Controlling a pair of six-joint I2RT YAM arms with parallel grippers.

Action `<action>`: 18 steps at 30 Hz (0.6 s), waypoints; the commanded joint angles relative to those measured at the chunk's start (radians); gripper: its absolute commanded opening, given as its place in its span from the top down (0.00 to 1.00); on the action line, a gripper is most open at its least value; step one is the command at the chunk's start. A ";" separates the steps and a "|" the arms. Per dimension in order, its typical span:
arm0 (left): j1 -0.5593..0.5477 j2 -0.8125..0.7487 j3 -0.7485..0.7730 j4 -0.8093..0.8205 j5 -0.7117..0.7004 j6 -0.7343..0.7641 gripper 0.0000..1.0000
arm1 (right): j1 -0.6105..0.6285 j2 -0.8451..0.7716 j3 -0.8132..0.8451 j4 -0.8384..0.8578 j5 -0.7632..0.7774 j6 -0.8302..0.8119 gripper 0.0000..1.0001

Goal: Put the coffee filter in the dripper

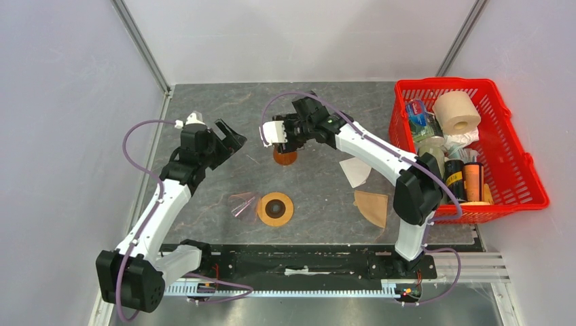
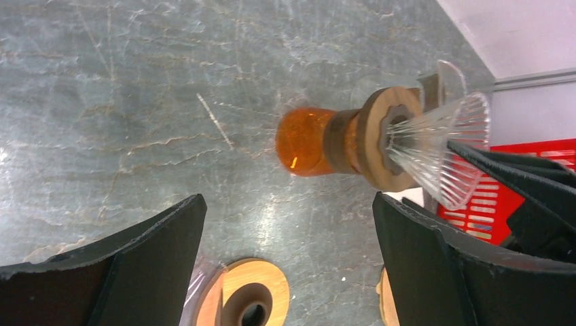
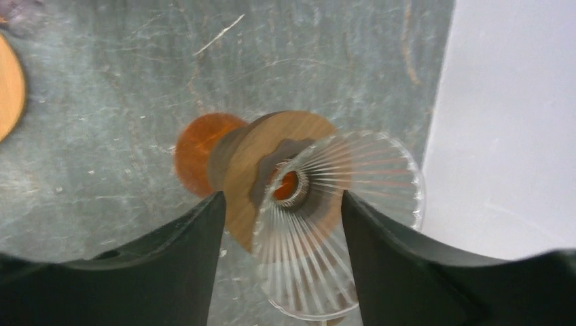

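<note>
Hovering over the glass dripper (image 3: 367, 183), the right hand (image 3: 282, 204) has one finger over the inside and the other outside the rim. Dripper sits on amber carafe (image 2: 302, 141). White coffee filter (image 1: 354, 171) and brown filter (image 1: 372, 207) lie on counter (image 1: 326, 109), well apart from the dripper. Left hand (image 2: 289, 224) spread wide, empty.

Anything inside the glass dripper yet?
No filter: the dripper is bare ribbed glass, the orange jug showing through its bottom hole. The white filter and brown filter lie on the table. The right gripper hides parts of its rim.
</note>
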 commanded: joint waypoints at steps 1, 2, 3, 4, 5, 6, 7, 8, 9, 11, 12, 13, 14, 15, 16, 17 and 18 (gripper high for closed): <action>-0.008 0.023 0.077 0.072 0.049 -0.004 0.00 | 0.005 -0.089 0.027 0.137 -0.025 0.080 0.14; -0.008 0.032 0.089 0.078 0.061 -0.002 0.00 | 0.004 -0.101 0.025 0.163 -0.036 0.110 0.03; -0.008 0.044 0.105 0.084 0.071 -0.001 0.00 | 0.005 -0.118 0.020 0.191 -0.043 0.162 0.03; -0.008 0.056 0.122 0.090 0.081 0.000 0.00 | 0.005 -0.137 0.013 0.228 -0.044 0.219 0.03; -0.009 0.073 0.136 0.100 0.094 0.002 0.00 | 0.003 -0.151 0.006 0.261 -0.039 0.300 0.03; -0.011 0.088 0.154 0.114 0.114 0.006 0.00 | 0.003 -0.168 -0.004 0.299 -0.024 0.374 0.03; -0.014 0.111 0.170 0.122 0.126 0.008 0.00 | 0.004 -0.182 -0.015 0.331 0.004 0.468 0.03; -0.020 0.132 0.192 0.128 0.146 0.011 0.00 | 0.002 -0.196 -0.026 0.364 0.038 0.556 0.03; -0.028 0.159 0.214 0.134 0.160 0.019 0.00 | -0.001 -0.206 -0.031 0.385 0.093 0.677 0.03; -0.046 0.218 0.263 0.133 0.182 0.034 0.00 | -0.013 -0.215 -0.021 0.380 0.221 0.905 0.03; -0.053 0.248 0.291 0.130 0.191 0.041 0.00 | -0.026 -0.219 -0.010 0.352 0.264 1.005 0.03; -0.060 0.275 0.316 0.124 0.202 0.046 0.01 | -0.038 -0.220 -0.001 0.313 0.299 1.076 0.03; -0.067 0.304 0.337 0.121 0.208 0.053 0.03 | -0.059 -0.217 0.009 0.278 0.317 1.170 0.03; -0.076 0.330 0.360 0.119 0.212 0.060 0.05 | -0.088 -0.211 0.016 0.237 0.309 1.278 0.04; -0.083 0.353 0.381 0.112 0.216 0.068 0.07 | -0.115 -0.198 0.027 0.203 0.280 1.360 0.06; -0.092 0.380 0.408 0.101 0.224 0.079 0.09 | -0.152 -0.178 0.044 0.164 0.233 1.463 0.09; -0.102 0.402 0.436 0.085 0.226 0.092 0.12 | -0.188 -0.151 0.059 0.132 0.172 1.537 0.12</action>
